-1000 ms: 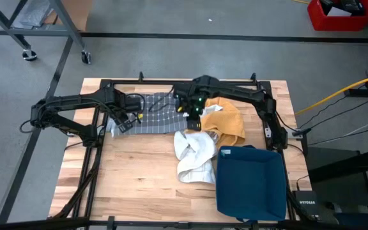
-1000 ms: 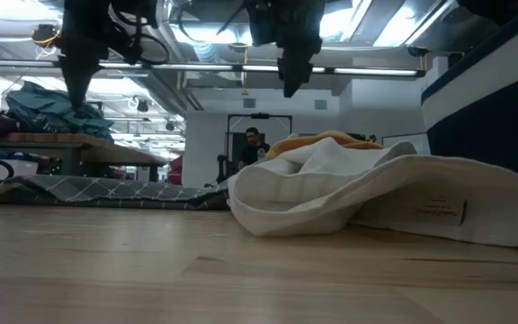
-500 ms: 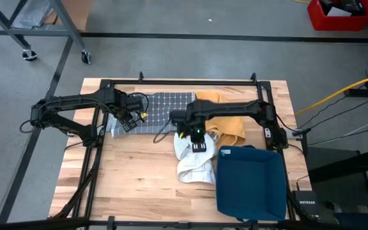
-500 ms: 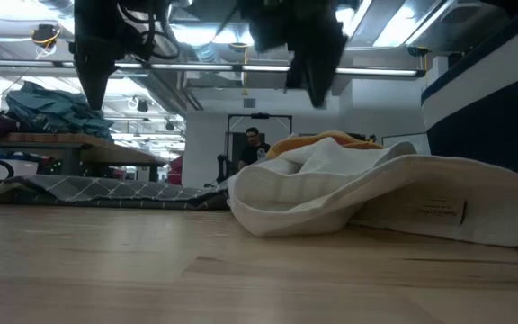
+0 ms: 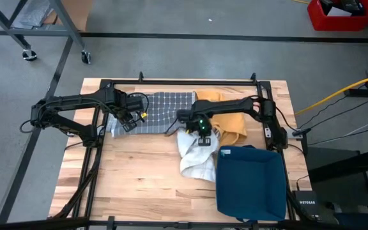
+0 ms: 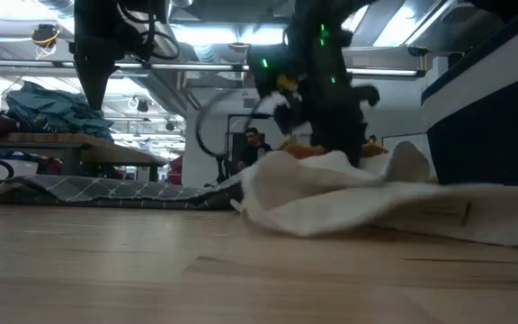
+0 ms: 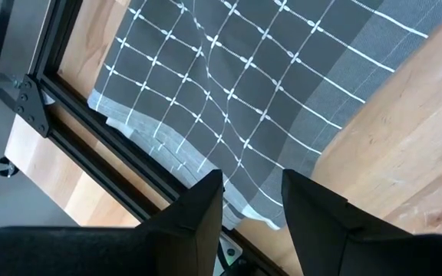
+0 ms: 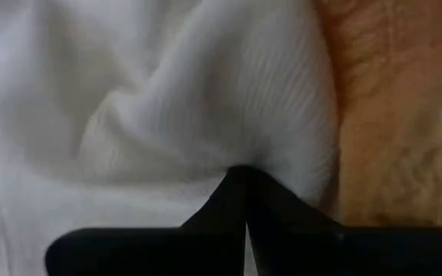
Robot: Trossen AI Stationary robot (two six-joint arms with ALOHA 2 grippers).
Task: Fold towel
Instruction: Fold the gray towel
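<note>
My right gripper [image 5: 204, 138] down on white towel [image 5: 195, 156], fingers pinched shut on fold of its upper edge, right beside orange cloth [image 5: 230, 121]; grip there so I can lift 1 edge clear of pile

White towel crumpled mid-table, touching blue bin [image 5: 251, 182]

My left gripper [image 5: 130, 121] hovers over grey checked towel [image 5: 161, 110] at back-left, fingers [image 7: 202, 207] parted, holding nothing; waits its turn, clear of right arm

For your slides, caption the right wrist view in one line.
Right tool shut on white towel, beside orange towel.
</note>
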